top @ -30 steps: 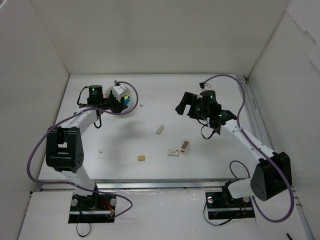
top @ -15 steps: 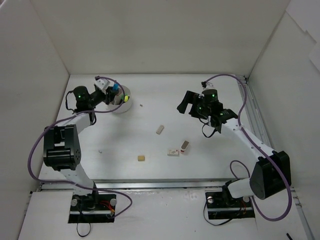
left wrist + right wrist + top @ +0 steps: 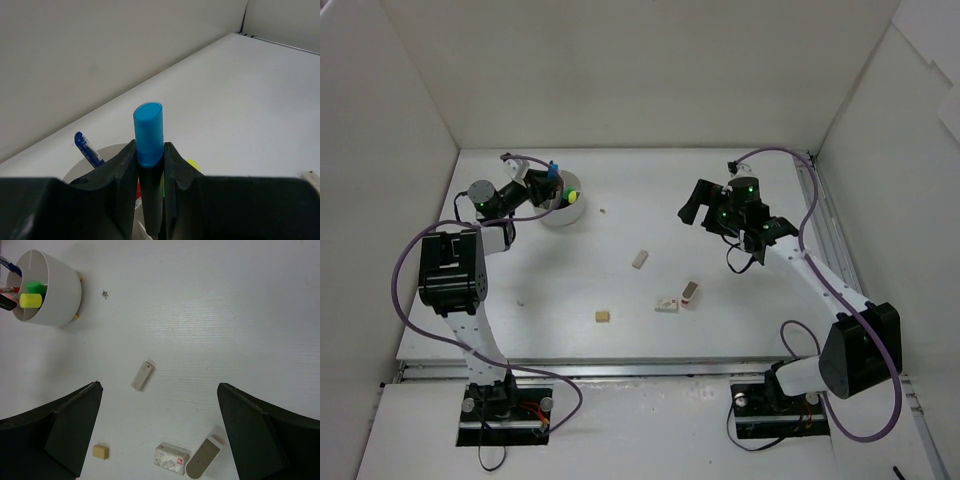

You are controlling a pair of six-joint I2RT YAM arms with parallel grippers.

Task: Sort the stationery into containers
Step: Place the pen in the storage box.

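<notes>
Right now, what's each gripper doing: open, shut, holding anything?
Left gripper: closed on the blue-capped black marker.
Right gripper: open, holding nothing.

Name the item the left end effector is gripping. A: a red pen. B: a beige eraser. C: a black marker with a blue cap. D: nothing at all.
C: in the left wrist view the left end effector is shut on the black marker with a blue cap, with the cap sticking up above the grip.
</notes>
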